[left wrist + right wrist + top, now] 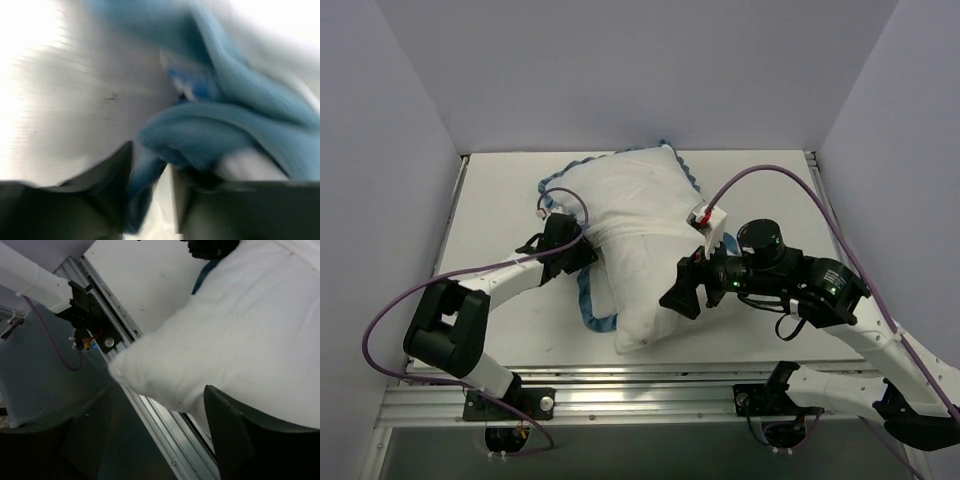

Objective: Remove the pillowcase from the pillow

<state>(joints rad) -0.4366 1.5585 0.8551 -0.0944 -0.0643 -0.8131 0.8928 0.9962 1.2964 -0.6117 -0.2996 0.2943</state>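
Your arms (505, 278) are white with black joints. The left gripper (151, 159) and right gripper (675, 298) are black. A purple cable (775, 170) trails behind each wrist.

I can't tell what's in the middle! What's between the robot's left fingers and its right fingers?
The top view shows the plump white pillow between the left fingers and right fingers, with the pillowcase ruffle by the left ones.

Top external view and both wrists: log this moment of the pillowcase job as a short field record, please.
pillow: plain white, near end bare
pillowcase: over the far half, white back up
teal ruffle: runs along the pillow's left side
left gripper: at the ruffle, teal fabric in its gap; grip unclear, view blurred
right gripper: open, above the pillow's near end
stage: case partly off
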